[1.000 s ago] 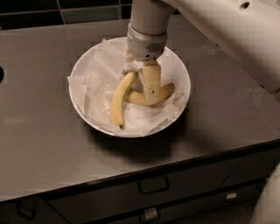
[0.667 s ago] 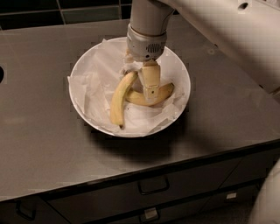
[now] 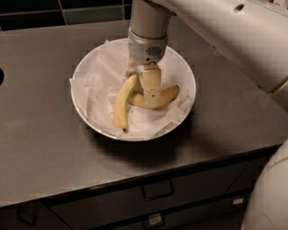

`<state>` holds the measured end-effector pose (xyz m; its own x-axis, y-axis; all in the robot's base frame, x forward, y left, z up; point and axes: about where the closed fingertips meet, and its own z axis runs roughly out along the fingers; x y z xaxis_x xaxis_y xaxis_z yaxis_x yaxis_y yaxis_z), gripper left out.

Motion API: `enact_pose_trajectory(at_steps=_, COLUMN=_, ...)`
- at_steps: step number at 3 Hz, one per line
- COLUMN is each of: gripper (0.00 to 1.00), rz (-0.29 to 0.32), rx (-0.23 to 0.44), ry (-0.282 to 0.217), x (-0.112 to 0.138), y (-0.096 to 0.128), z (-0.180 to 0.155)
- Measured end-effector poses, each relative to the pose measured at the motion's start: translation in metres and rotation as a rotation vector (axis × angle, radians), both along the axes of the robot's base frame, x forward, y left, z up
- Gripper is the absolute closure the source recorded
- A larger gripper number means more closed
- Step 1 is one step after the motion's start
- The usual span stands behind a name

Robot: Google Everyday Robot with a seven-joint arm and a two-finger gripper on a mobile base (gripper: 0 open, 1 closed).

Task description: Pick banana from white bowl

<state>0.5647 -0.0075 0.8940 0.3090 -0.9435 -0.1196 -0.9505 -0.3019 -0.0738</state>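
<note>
The white bowl (image 3: 85,67), wide, shallow and lined with crumpled white paper, stands on the dark counter. The banana (image 3: 120,107), long and pale yellow, lies in the bowl's left half with its lower tip toward the front rim. A shorter, deeper-yellow banana (image 3: 167,95) lies across to its right. My gripper (image 3: 141,90) reaches straight down into the bowl. It sits at the pale banana's upper end, where the two bananas meet, and hides that end and its stem.
The dark counter (image 3: 49,152) carries the bowl, with its front edge near the bottom and drawers (image 3: 157,191) below. My white arm (image 3: 216,31) crosses the upper right. A dark tiled wall (image 3: 45,11) runs along the back.
</note>
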Motion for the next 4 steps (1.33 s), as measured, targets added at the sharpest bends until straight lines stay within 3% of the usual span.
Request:
enact_pose_trajectory(at_steps=3, gripper=0.34, rz=-0.075, rx=-0.039, ry=-0.011, x=0.0004, y=0.0028, z=0.0005)
enact_pose_trajectory(at_steps=4, gripper=0.33, rz=-0.098, rx=-0.044, ry=-0.018, x=0.0005, y=0.0012, z=0.0021)
